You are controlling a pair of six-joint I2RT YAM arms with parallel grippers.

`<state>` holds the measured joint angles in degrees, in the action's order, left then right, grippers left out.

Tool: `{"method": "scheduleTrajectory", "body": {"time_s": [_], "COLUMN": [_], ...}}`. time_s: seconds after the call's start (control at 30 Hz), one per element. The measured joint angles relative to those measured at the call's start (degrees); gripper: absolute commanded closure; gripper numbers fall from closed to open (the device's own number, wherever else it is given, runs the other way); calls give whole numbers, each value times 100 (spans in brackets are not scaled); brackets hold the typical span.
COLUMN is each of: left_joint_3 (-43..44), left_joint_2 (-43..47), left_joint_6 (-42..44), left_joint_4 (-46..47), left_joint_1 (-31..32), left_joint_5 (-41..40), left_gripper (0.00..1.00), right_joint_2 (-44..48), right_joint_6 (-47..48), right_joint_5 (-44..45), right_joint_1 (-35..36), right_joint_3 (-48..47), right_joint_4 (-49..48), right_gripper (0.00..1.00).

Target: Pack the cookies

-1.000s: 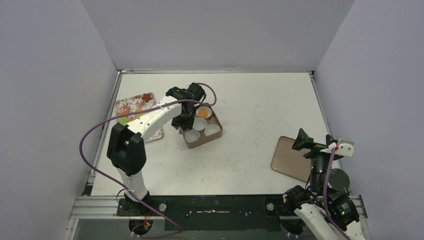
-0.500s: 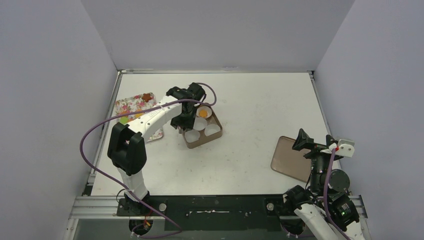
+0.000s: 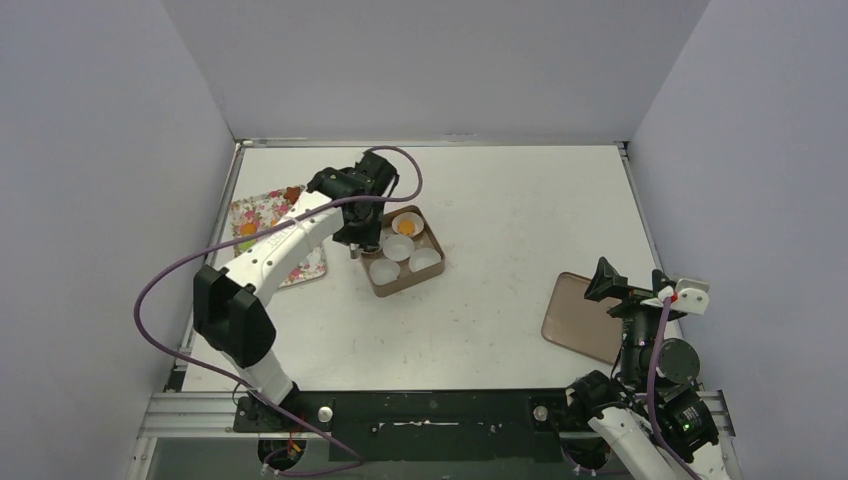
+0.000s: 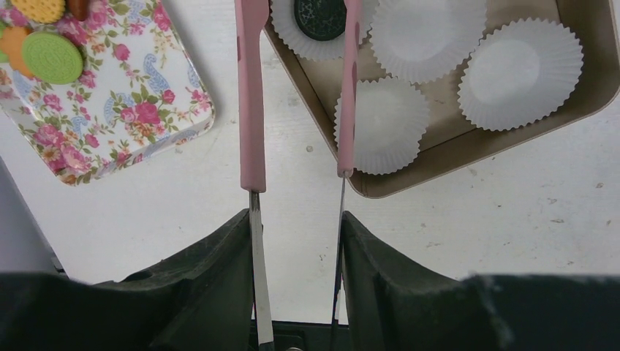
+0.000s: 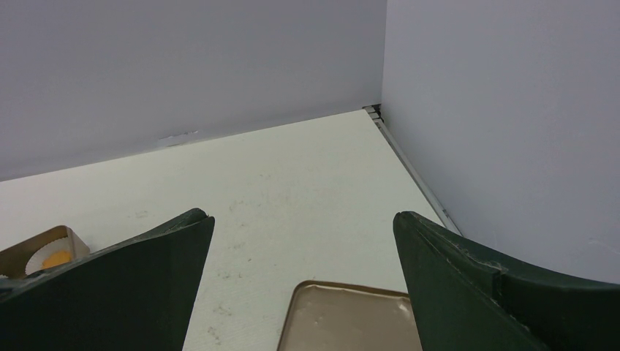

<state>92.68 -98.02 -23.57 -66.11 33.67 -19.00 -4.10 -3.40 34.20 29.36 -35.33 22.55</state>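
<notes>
Entry: I read the left fingers (image 4: 251,110) as parted, their pink sleeves running parallel with nothing clamped. Their tips leave the top of the wrist view, so I cannot tell whether they touch anything. Between them in that view a dark brown cookie (image 4: 319,16) lies flat, face up, in a white paper cup (image 4: 289,36) by the left wall of the brown box (image 4: 447,135). It is round, so I log no long axis, and the frame edge cuts it off. Three more cups in that view are bare. From overhead, an orange cookie (image 3: 405,226) lies flat in the far cup of the box. Other cookies lie flat on the floral tray (image 4: 146,110), just left of the box on the bench (image 3: 520,220): a green cookie (image 4: 51,57), round, and a second orange cookie (image 4: 38,7) cut by the frame. The right fingers (image 5: 131,278) are spread wide and hold nothing. A tan lid (image 5: 351,314) shows between them in their wrist view, near the bench's right side and well apart from the box.
</notes>
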Motion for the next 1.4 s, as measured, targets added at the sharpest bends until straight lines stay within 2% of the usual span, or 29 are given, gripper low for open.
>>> {"method": "scheduleTrajectory", "body": {"time_s": [0.2,0.47,0.73,0.93,1.4], "left_joint_3": [-129,-756,-1379,-1788,-2039], "left_joint_2": [509,1202,1526,1530,1237], "left_joint_6": [-22,42,264,334,332], "left_joint_4": [48,85,160,238,581], "left_joint_1": [-400,-1580,-2660,-2752,-2778], "left_joint_5": [-2,15,-11,-162,-444], "left_gripper": [62,63,63,63,58], "right_joint_2": [0,0,0,0,0], "right_joint_6": [0,0,2,17,20], "right_joint_5": [0,0,0,0,0], "right_joint_1": [0,0,0,0,4], "right_joint_3": [0,0,2,11,35], "right_joint_4": [0,-2,-4,-20,-35], "right_gripper": [0,0,0,0,0]}}
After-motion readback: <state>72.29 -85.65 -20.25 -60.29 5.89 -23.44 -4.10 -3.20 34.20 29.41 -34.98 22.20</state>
